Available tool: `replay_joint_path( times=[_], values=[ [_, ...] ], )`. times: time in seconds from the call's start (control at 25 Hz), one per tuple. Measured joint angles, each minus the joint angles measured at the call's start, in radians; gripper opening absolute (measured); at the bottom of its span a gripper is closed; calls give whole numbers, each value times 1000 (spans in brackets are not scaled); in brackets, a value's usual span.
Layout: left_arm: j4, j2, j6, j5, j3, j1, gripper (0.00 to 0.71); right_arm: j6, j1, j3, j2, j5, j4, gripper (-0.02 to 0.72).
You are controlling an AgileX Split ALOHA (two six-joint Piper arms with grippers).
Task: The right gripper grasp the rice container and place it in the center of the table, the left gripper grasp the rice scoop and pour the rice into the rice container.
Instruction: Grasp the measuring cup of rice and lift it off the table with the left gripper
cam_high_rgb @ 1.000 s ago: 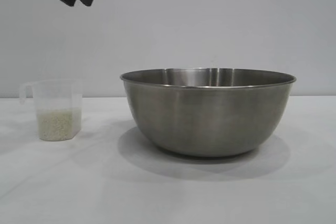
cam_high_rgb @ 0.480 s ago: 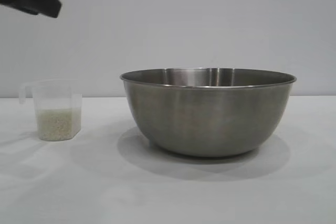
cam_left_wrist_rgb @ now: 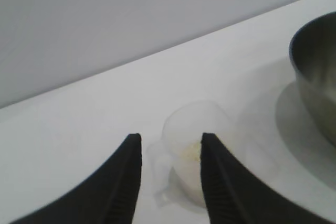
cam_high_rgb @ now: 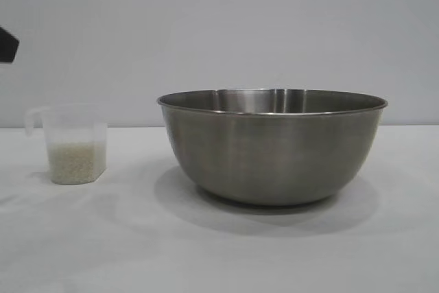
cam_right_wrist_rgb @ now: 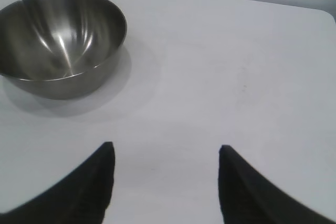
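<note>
**Scoop waits below the left claw, bowl already set**

Nearest to the outside camera, the white table carries two things, well apart: the scoop at the left and the bowl more to the right, about in the middle of the table. The scoop stands upright, with rice filling its lower part, and its handle sticks out to the left, away from the bowl. The bowl is upright too, and I see no rice in it from the right wrist view.

Higher and at the far left edge of the outside view, only a small black corner of the left arm shows. From its wrist camera, the left gripper hangs above the scoop with its fingers spread and holding nothing. The scoop lies beneath and slightly beyond the tips, with the handle showing in the gap between the fingers and the cup body partly behind one of them.

Farther off, the right gripper hovers over bare cloth, also spread and empty, well away from the bowl.

I judge the bowl step as done. The next move belongs to the left arm, which is clearly nearer to the scoop: it should come down so that the fingers close across the handle.
</note>
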Motion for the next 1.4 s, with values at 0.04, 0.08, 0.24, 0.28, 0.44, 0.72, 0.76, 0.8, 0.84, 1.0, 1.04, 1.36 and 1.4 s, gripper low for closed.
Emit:
replay_joint_path(
  times=[0.04,0.08,0.24,0.28,0.44,0.72,0.76,0.8,0.84,1.0,1.04,1.36,1.4],
  values=[
    [0,32,0,0,0,0,216,0,0,0,0,0,0,371],
    [0,65,0,0,0,0,216,0,0,0,0,0,0,371],
    [-12,160,-3,0,0,0,216,0,0,0,0,0,0,371],
    [-27,170,-10,0,0,0,216,0,0,0,0,0,0,371],
    [-87,182,-25,0,-14,0,216,0,0,0,0,0,0,371],
    [-108,196,-26,-3,-99,0,216,0,0,0,0,0,0,371],
    [-115,209,-26,-5,-107,0,216,0,0,0,0,0,0,371],
    [-123,224,-26,-8,-114,0,216,0,0,0,0,0,0,371],
    [-127,238,-26,-7,-122,0,216,0,0,0,0,0,0,371],
    [-133,295,-26,-8,-157,0,216,0,0,0,0,0,0,371],
    [-135,303,-26,-8,-167,0,216,0,0,0,0,0,0,371],
    [-178,330,-10,-8,-225,0,216,0,0,0,0,0,0,371],
    [-181,333,-8,-8,-229,0,216,0,0,0,0,0,0,371]
  ],
)
